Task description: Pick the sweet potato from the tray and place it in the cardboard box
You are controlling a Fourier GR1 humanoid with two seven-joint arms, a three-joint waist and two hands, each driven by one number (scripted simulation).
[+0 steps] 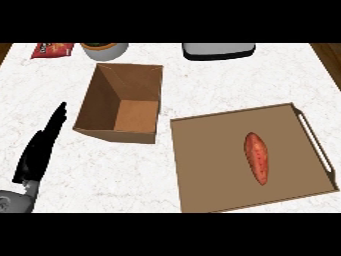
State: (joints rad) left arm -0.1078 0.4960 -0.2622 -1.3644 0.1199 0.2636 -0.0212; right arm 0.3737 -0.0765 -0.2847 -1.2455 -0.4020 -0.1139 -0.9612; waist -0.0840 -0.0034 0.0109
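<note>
I see the potato (256, 158) lying on the tray (202, 165), right of centre, nothing touching it. Its long axis runs nearly straight away from me, far end tipped a bit left. The box (121, 103) sits open-topped just beyond the tray's far-left corner, close but apart, and looks bare inside.

Only hand I've got in view is the left hand (40, 147), low at the left edge, fingers straight and released, holding nothing, pointing away over the counter (225, 85). It's left of the box and well apart from the potato, w/ the tray's near-left rim between them. Right hand doesn't show at all, so I can't say which is nearer; judging by layout, the potato lies on the right side, so I'd expect the right arm to suit better. A grasp across the short axis, i.e. closing from left and right, looks the sensible approach.

Pick not yet begun, imo.

Hard to read: the forearm is cut off at the bottom, and the red packet (52, 49), bowl (104, 50) and grey appliance (218, 50) at the far edge are clipped.
</note>
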